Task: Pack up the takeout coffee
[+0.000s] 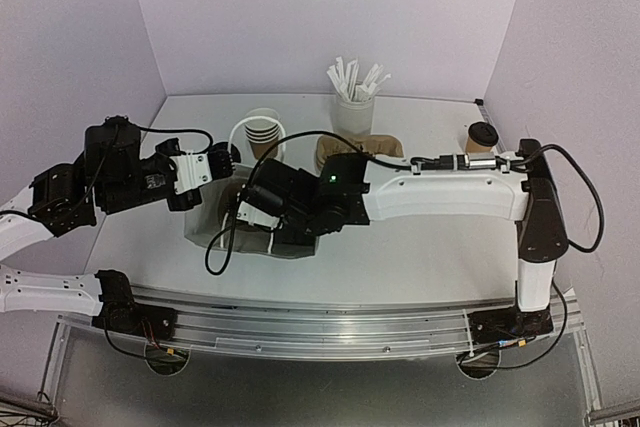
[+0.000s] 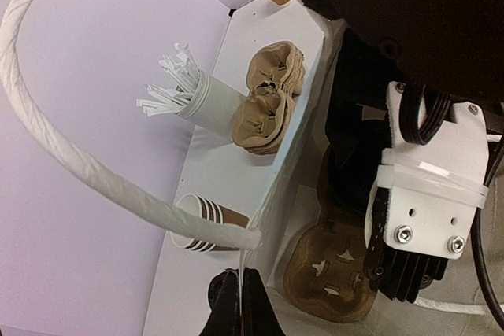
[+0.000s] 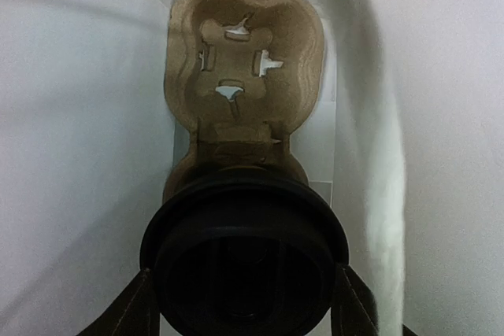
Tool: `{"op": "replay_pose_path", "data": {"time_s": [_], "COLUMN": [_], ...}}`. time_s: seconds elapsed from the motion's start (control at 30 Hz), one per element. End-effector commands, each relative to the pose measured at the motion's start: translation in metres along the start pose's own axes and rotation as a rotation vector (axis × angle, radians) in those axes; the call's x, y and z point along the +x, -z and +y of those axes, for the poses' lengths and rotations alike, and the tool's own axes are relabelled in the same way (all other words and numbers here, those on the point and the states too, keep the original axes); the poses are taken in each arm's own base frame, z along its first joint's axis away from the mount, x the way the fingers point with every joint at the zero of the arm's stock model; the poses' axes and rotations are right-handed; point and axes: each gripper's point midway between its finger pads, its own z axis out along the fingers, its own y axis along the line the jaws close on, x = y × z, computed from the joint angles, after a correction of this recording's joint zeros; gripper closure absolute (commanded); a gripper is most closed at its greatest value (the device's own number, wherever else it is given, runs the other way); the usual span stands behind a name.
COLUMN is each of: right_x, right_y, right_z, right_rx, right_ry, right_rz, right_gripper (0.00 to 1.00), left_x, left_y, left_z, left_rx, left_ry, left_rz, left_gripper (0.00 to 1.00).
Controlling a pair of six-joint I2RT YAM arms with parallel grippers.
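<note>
The right gripper (image 3: 244,312) is down inside the white paper bag (image 3: 79,116). Its fingers pinch a coffee cup (image 3: 244,226) with a black lid, one finger on each side. Under it lies the brown cup carrier (image 3: 244,45). The far hole (image 3: 236,57) is empty, and the lid hides the near hole, so it is hard to tell if the cup is all the way in.

The left gripper (image 2: 240,308) has its fingers pressed together on the bag's top edge, holding the mouth open. The cup should go straight down, slowly, with no tilt.

The bag walls are close on both sides, and the handle (image 3: 370,155) hangs near. Straight up is the safe way out. A second coffee cup (image 1: 481,137) waits on the table, well apart.
</note>
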Motion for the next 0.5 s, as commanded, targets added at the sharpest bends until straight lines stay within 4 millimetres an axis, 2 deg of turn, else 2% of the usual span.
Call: {"op": "replay_pose_path", "data": {"time_s": [0.0, 0.13, 0.23, 0.37, 0.47], "right_x": [0.019, 0.035, 0.041, 0.032, 0.024], "right_y": [-0.014, -0.032, -0.046, -0.053, -0.050], "right_z": [0.014, 0.018, 0.006, -0.017, -0.028], "right_rx": [-0.053, -0.041, 0.047, 0.177, 0.231], "right_ry": [0.023, -0.010, -0.035, -0.076, -0.102], "right_rz": [0.077, 0.137, 0.186, 0.205, 0.195], "right_gripper": [0.76, 0.76, 0.76, 0.78, 0.79], "left_x": [-0.029, -0.028, -0.029, -0.026, -0.025], "left_y": [0.014, 0.015, 0.017, 0.019, 0.021], "left_z": [0.029, 0.024, 0.011, -0.010, -0.016], "left_rx": [-0.099, -0.069, -0.001, 0.103, 0.140], "left_ry": [0.026, 0.083, 0.113, 0.166, 0.204], "left_rz": [-0.119, -0.118, -0.134, -0.133, -0.129], "left_gripper": [1.00, 1.00, 1.00, 1.00, 1.00]}}
